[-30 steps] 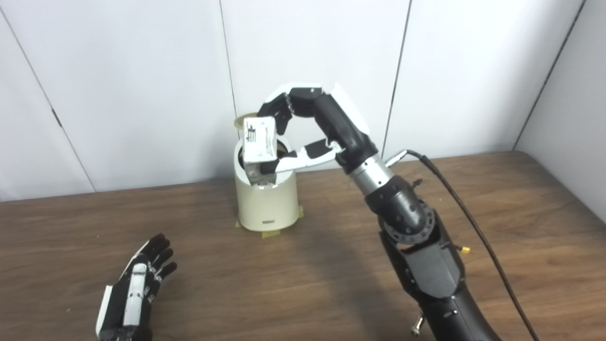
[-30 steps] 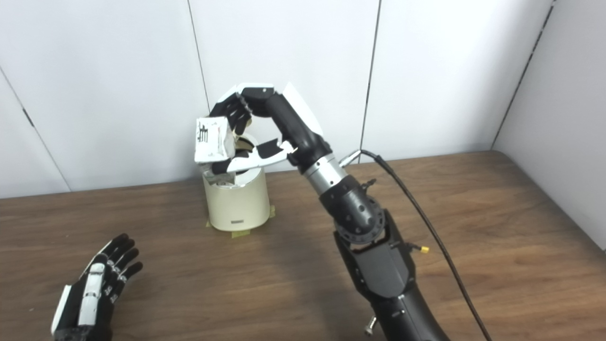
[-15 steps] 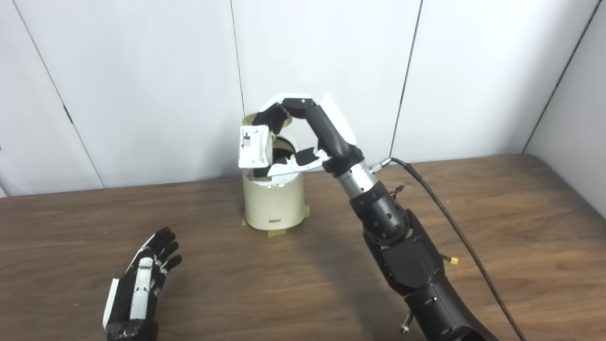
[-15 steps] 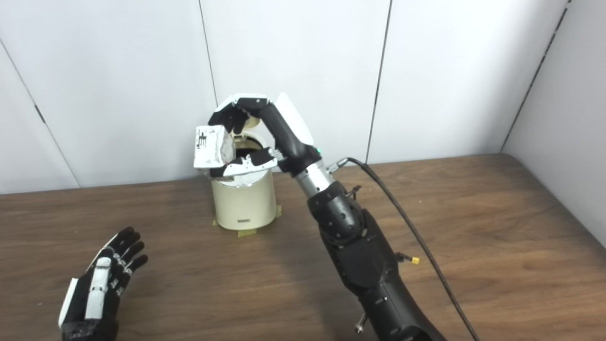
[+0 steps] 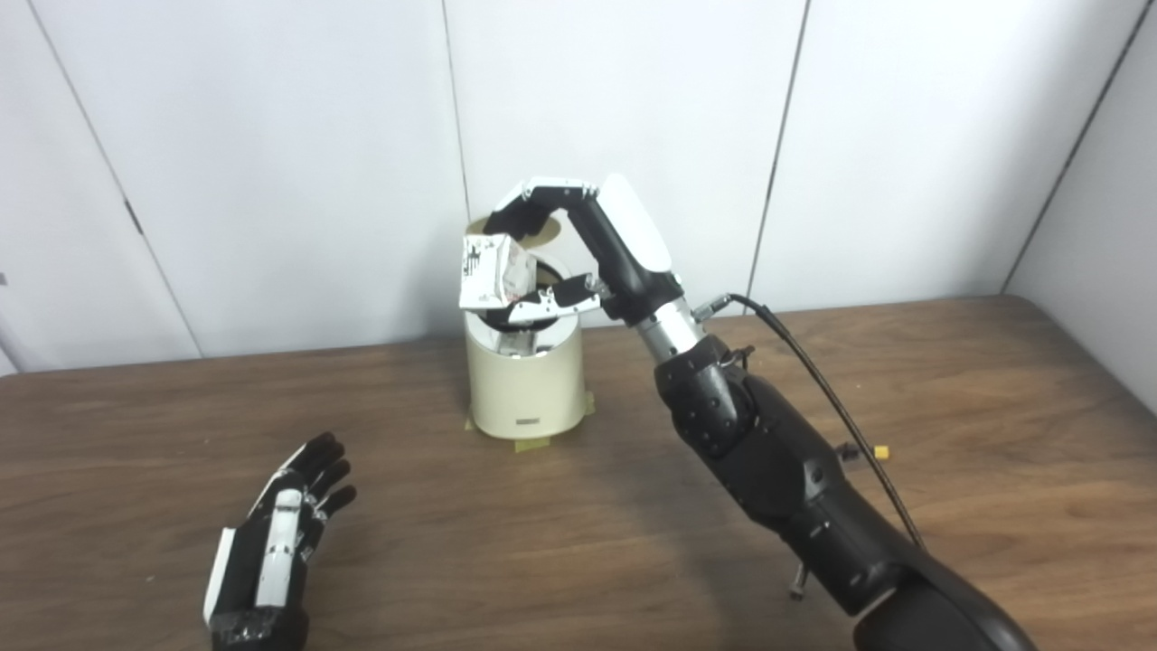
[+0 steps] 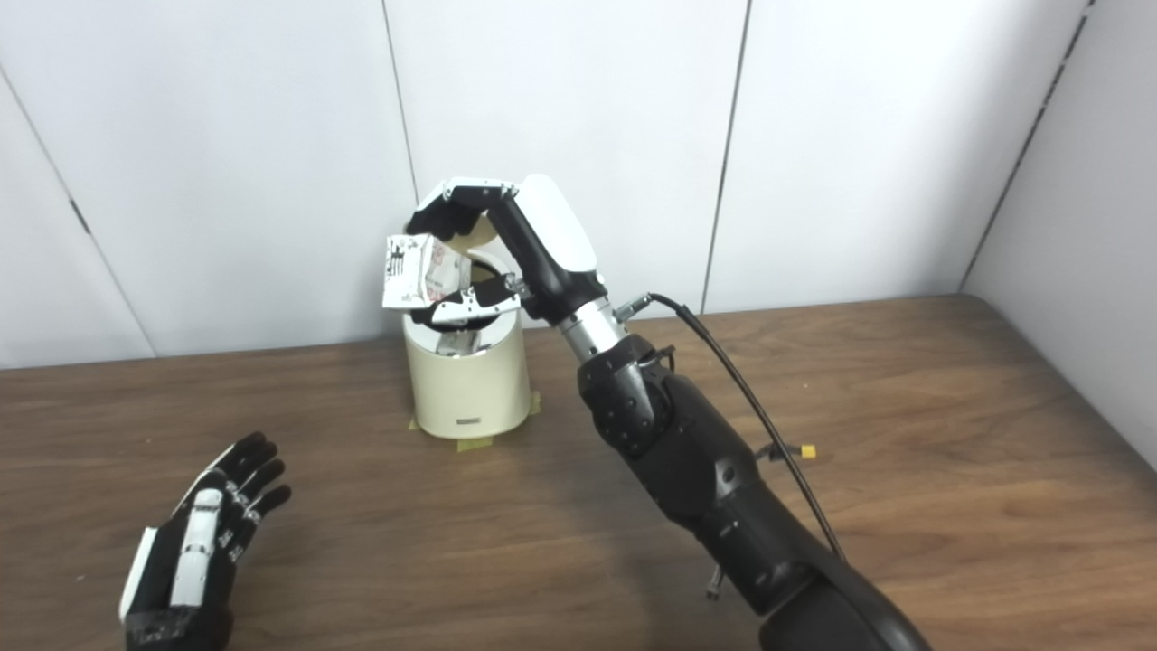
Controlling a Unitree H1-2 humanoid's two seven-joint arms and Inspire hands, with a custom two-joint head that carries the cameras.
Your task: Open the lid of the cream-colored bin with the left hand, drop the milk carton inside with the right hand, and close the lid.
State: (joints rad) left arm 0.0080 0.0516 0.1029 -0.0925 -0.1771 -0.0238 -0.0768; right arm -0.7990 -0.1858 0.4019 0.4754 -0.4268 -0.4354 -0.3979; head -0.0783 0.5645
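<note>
milk carton (image 5: 490,270): white, printed, crumpled; was pinched between the fingers above and thumb below of the right hand (image 5: 551,244), tilted, held over the left part of the open mouth of the cream-colored bin (image 5: 526,380). change noted: against the frame of a second before, the carton sat a little lower and further toward the bin's left rim, the hand turned more on its side; against the half-second frame it was raised slightly and still gripped, not let go. the camera itself shifted across these frames, so part of that drift was only apparent. judgement: drop not yet done; carton wanted centring over the opening before release, since part of it overhung the left rim and could catch or fall outside. lid (image 5: 506,226): stood up behind the opening, close to the wall, mostly hidden by the hand. left hand (image 5: 271,542): was raised above the table (image 5: 994,407), upright, partly open and holding nothing, well apart from the bin. room: bare tabletop all round the bin; wall just behind it limited travel rearward; tape tabs at its foot.
</note>
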